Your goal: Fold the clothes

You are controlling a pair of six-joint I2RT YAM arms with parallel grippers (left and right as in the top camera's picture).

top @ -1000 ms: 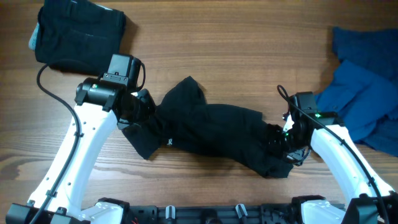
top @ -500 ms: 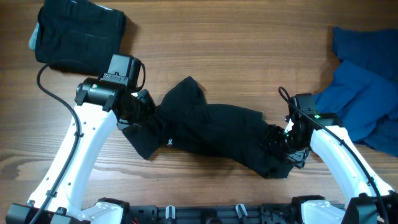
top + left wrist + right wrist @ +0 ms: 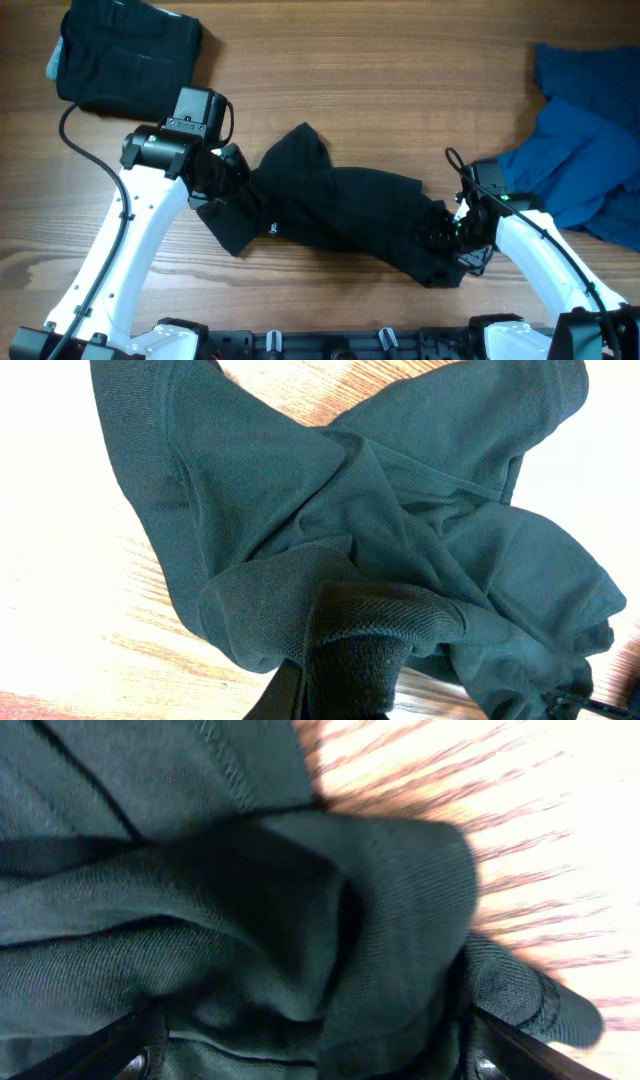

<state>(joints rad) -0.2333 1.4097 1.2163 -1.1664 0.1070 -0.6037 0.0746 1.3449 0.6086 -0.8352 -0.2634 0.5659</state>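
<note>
Early: one folded black cloth garment (image 3: 128,55) upper left; left end effector (image 3: 236,180) pinches crumpled black fabric shirt (image 3: 340,215), right end effector (image 3: 450,232) agape; blue cloth heap (image 3: 585,150) untouched.

From my station, a brown wooden table (image 3: 400,80) fills the overhead view, its grain running side to side, evenly lit there but glaring pale in both wrist views.

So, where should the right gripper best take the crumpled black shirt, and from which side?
Probably its bunched right end, approached from the right, low over the table. The black shirt lies as a long roll, the left gripper is shut on its left end, and a thick fold sits inside the open right gripper.
</note>
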